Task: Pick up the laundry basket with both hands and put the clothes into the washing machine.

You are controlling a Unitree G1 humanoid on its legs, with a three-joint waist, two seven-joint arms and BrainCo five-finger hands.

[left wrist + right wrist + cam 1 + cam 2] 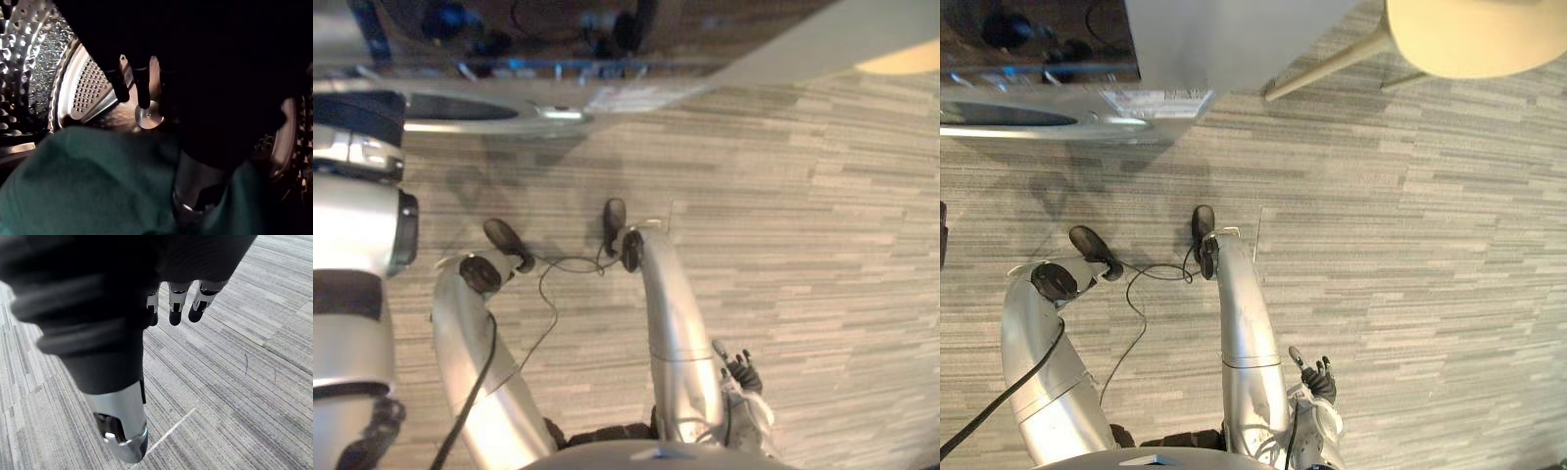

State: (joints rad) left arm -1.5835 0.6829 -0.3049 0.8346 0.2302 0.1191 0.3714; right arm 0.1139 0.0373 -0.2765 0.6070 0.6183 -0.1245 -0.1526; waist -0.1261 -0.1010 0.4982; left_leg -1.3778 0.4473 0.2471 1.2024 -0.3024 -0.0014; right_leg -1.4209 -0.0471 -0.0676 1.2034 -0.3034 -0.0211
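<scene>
My left hand (143,93) reaches inside the washing machine's perforated steel drum (29,58). Its fingers point straight at the drum's back wall and its thumb (193,191) stands apart. A teal-green cloth (98,181) lies in the drum just under the hand and around the thumb. From above, the machine's front rim (489,113) runs along the top left, and my left arm (352,245) rises towards it. My right hand (175,313) hangs at my side over the carpet with relaxed fingers and holds nothing. It is also at the lower right in the right eye view (1317,382).
Grey striped carpet (1430,255) covers the floor to the right of the machine. A round beige seat or tabletop (1474,34) on pale legs stands at the far right. A grey panel (1234,39) is part of the machine.
</scene>
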